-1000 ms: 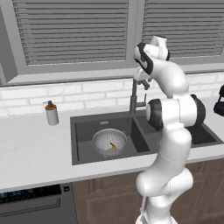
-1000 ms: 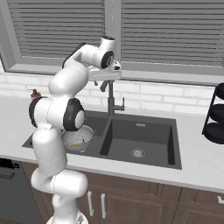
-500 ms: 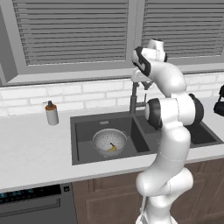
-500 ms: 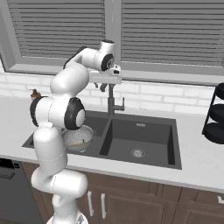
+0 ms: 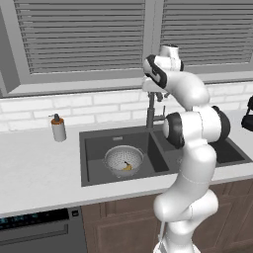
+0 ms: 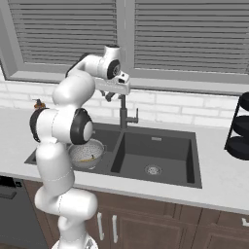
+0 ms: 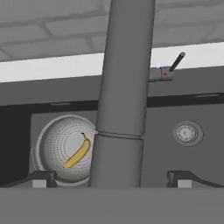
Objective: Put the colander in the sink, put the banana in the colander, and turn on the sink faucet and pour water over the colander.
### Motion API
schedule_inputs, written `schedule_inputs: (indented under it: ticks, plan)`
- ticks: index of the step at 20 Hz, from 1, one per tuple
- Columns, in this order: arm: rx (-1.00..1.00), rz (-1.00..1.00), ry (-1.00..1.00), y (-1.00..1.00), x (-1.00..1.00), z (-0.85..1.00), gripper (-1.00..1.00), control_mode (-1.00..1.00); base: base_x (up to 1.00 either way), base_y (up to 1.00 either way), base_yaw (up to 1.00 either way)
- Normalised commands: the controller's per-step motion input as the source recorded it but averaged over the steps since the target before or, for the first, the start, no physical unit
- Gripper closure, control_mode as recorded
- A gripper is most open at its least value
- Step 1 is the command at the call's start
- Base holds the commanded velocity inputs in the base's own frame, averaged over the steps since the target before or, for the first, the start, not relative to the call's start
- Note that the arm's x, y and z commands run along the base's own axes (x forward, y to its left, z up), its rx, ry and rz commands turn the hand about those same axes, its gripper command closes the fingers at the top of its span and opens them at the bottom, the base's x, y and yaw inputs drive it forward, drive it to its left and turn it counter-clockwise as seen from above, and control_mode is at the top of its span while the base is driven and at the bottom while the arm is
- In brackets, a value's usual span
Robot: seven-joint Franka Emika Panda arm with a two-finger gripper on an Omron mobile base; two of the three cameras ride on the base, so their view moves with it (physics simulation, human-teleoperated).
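The colander [image 5: 120,159] sits in the left basin of the dark sink [image 5: 87,154], and the banana [image 5: 127,167] lies inside it. The hand view looks down on the colander [image 7: 56,151] and the banana [image 7: 78,151]. My gripper [image 5: 151,91] is up at the top of the sink faucet [image 5: 150,112], open. In the hand view the faucet's neck [image 7: 122,105] stands between my fingertips [image 7: 41,177], apart from both, with its small side lever [image 7: 173,68] tilted up to the right. No water is running. From the right base view the gripper [image 6: 115,93] hangs over the faucet [image 6: 123,115], with the colander [image 6: 87,151] partly behind my arm.
A white soap bottle [image 5: 59,128] stands on the counter left of the sink. A black tiered rack [image 6: 239,125] stands on the counter at the far right. The right basin holds just its drain [image 6: 153,169]. Brick wall and window sill sit close behind the faucet.
My hand has shifted slightly left and down, closer around the faucet's neck. Colander and banana have not moved, and the jaws have stayed open.
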Motion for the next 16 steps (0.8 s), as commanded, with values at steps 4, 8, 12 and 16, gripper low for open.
schedule_inputs:
  ticks: [4,8,12,16]
  plan:
    - [0.00,-0.25,0.00,0.63,0.00,-0.22,-1.00,-1.00,0.00,0.00,0.00]
    - [0.00,-0.26,0.00,0.61,0.03,-0.16,-1.00,-1.00,0.00,0.00,0.00]
    - [0.00,-0.25,0.00,0.42,0.03,-0.21,-1.00,-1.00,0.00,0.00,0.00]
    - [0.00,-0.24,0.00,0.26,0.13,-0.22,-1.00,-1.00,0.00,0.00,0.00]
